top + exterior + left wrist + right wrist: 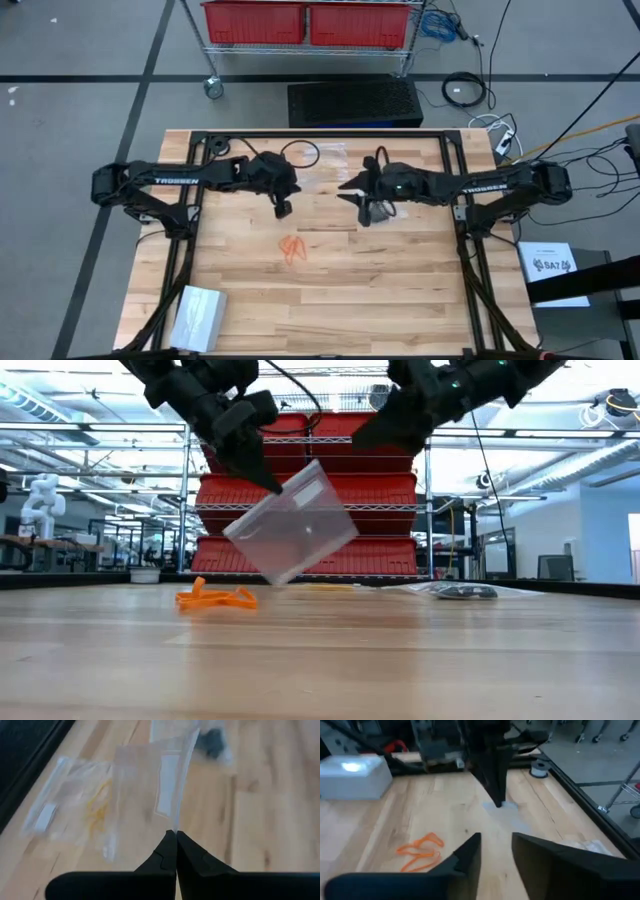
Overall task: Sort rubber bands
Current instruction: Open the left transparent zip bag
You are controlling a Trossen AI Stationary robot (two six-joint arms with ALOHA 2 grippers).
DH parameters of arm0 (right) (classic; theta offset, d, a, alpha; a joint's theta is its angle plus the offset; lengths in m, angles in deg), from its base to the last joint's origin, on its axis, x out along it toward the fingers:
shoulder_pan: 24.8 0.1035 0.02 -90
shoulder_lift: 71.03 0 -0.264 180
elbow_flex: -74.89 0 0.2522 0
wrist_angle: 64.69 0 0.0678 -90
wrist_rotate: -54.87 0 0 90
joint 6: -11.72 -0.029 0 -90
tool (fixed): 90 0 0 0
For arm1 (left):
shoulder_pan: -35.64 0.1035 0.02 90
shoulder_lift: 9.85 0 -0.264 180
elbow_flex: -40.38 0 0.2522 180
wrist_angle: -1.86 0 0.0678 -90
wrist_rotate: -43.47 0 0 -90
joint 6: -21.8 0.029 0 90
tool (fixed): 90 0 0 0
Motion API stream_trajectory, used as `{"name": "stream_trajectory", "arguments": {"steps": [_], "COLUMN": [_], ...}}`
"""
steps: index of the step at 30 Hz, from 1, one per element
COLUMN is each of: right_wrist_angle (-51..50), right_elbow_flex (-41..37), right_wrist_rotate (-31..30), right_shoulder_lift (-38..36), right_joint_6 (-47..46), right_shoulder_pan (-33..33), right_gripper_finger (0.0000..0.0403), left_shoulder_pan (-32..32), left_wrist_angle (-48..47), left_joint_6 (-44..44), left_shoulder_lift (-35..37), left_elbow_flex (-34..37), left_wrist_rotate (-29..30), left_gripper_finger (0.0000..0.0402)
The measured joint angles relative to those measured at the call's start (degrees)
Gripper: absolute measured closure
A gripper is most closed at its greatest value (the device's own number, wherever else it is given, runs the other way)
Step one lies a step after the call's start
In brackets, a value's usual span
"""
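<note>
Orange rubber bands [292, 249]: small loose cluster lying on the wooden counter [400, 290], near its middle. Clear plastic bag [293, 523]: hanging tilted above the counter, pinched at one corner. Left gripper [175, 834]: fingers closed on the bag corner. Right gripper [495, 840]: raised close beside it, fingers parted, holding nothing.
</note>
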Motion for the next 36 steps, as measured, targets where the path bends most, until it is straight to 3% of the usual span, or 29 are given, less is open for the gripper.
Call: {"name": "stream_trajectory", "arguments": {"steps": [8, 11, 14, 23, 30, 36], "right_wrist_angle": [-8.77, -12.22, -17.30, -23.88, -24.09, -24.94], "right_elbow_flex": [9.96, 14.14, 18.26, 27.99, 28.82, 28.85], "right_wrist_rotate": [0.41, 5.22, 6.30, 8.53, 7.11, 5.38], "right_shoulder_lift": [6.95, 9.52, 13.26, 21.82, 23.50, 21.91], "right_joint_6": [4.72, 4.44, 4.52, 6.23, 8.70, 8.70], "right_shoulder_pan": [-0.55, -1.72, -2.85, -4.33, -4.21, -4.07], "right_gripper_finger": [0.0233, 0.0226, 0.0230, 0.0272, 0.0392, 0.0401], "left_shoulder_pan": [-0.29, -0.80, -1.21, -1.45, -1.01, 0.01], "left_wrist_angle": [2.58, 2.85, 3.16, 3.72, 4.18, 6.62], "left_joint_6": [0.32, 1.27, 1.59, 1.84, 2.90, 2.43], "left_shoulder_lift": [0.02, 0.02, 0.02, 0.02, 0.02, 0.04], "left_elbow_flex": [-0.04, -0.04, -0.04, -0.04, -0.04, -0.09], "left_wrist_rotate": [-3.17, -3.20, -3.28, -3.28, -3.26, -2.80], "left_gripper_finger": [0.0401, 0.0401, 0.0401, 0.0401, 0.0401, 0.0388]}}
